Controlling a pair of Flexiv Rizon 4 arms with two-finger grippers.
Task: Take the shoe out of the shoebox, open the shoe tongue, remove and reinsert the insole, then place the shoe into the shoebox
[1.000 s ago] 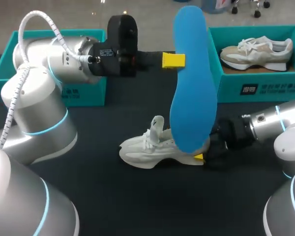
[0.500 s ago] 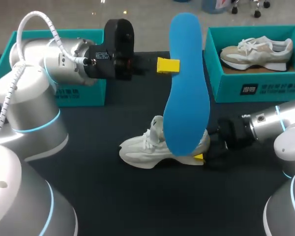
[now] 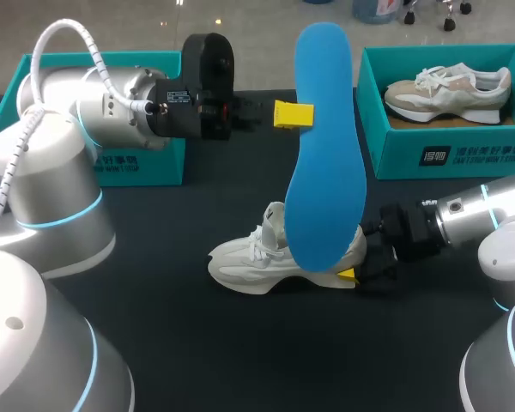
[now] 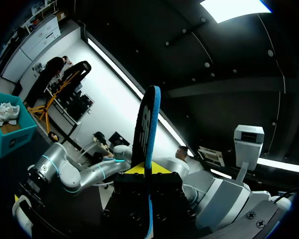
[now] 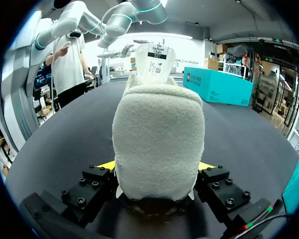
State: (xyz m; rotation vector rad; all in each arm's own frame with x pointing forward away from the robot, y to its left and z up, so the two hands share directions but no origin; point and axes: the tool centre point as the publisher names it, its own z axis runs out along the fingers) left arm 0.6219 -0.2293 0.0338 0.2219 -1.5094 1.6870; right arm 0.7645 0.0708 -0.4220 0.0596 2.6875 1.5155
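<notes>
Gripping insole (image 3: 326,154) upright at upper centre in left claw (image 3: 297,113), poised for reinsertion. Clamping shoe (image 3: 257,262) heel at lower centre with right claw (image 3: 350,275), probably steadying it on table (image 3: 197,343).

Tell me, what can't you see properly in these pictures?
Head view: the blue insole covers the opening of the white shoe and the far finger of the left claw.
Right wrist view: the shoe's heel hides its toe and laces.
Left wrist view: the insole shows nearly edge-on, so its face is only partly seen.
</notes>
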